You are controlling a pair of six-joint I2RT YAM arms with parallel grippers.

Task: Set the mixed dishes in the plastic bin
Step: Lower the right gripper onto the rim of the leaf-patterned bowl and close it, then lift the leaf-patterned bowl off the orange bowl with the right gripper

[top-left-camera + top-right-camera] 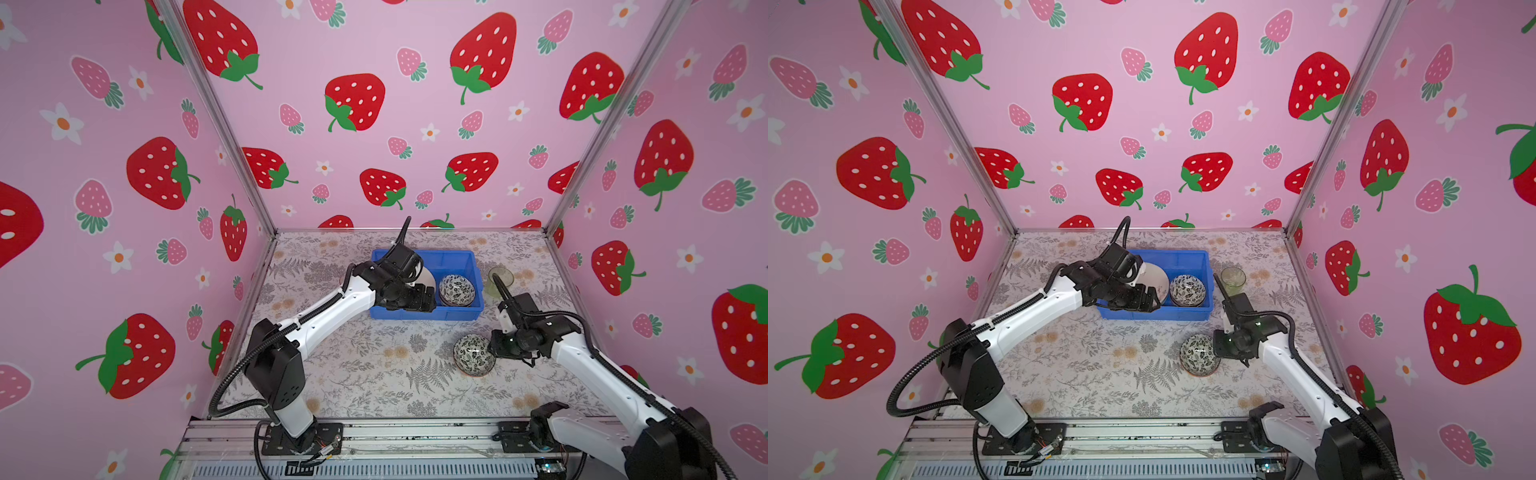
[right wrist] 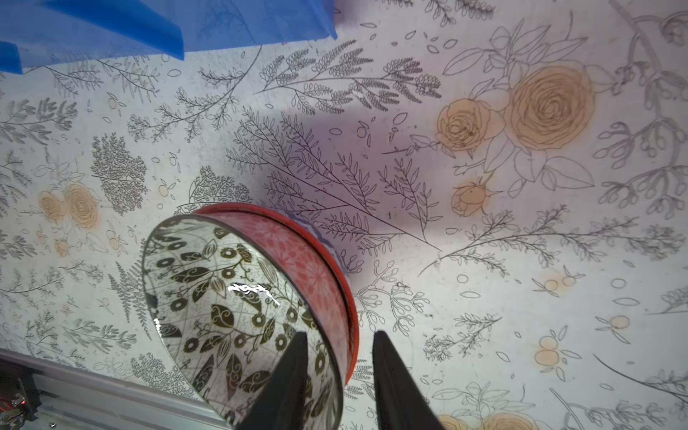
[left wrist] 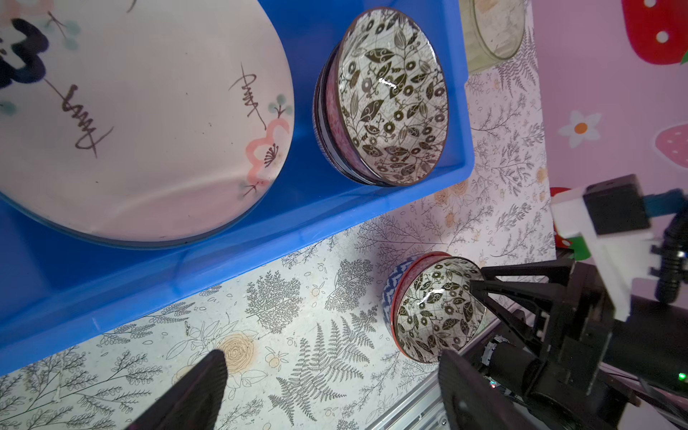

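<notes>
Fingers [image 3: 201, 391] of the left gripper [image 3: 333, 355] stand wide apart with nothing between them. In both top views that gripper [image 1: 424, 301] [image 1: 1148, 299] hangs over the near wall of the blue bin [image 1: 457, 313] [image 1: 1163, 313], which sits toward the far middle of the flowered table [image 1: 353, 365]. Inside the bin, the cream plate [image 3: 149, 130] with a black brush mark and a pink blossom fills the left part. Just to its right, also in the bin, sits a stack of bowls [image 1: 457, 289] [image 3: 394, 100]; the top one shows a black-and-white leaf pattern inside, and a dark striped wall shows below it. Nearer and to the right, outside the bin, a second pair of bowls [image 1: 473, 355] [image 2: 231, 305] rests on the table, an orange-red one nested in a blue-and-white one. The right gripper [image 2: 338, 335] [image 1: 494, 347] meets it from the right and straddles its right rim, one finger inside the bowl and the other finger [image 2: 394, 383] outside. A sliver of table shows between the outer finger and the bowl wall, so the jaws are parted rather than clamped. On the table just beside the bin's far right corner, the green tumbler [image 1: 498, 280] [image 1: 1232, 279] stands upright.
</notes>
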